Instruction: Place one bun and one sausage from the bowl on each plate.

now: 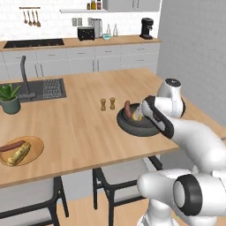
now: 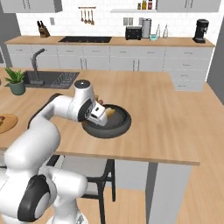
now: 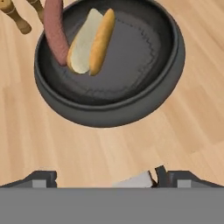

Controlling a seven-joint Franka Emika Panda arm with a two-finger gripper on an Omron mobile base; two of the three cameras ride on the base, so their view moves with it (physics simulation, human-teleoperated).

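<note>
We see the arm bent forward, its gripper (image 3: pixel 105 177) spread wide and empty just above the dark bowl (image 3: pixel 131 111) on the counter, where one bun (image 3: pixel 92 43) touches one sausage (image 3: pixel 54 30).

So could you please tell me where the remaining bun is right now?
The bun lies in the dark bowl on the island counter, touching the sausage beside it; in the left base view the two shakers stand just left of the bowl.
</note>
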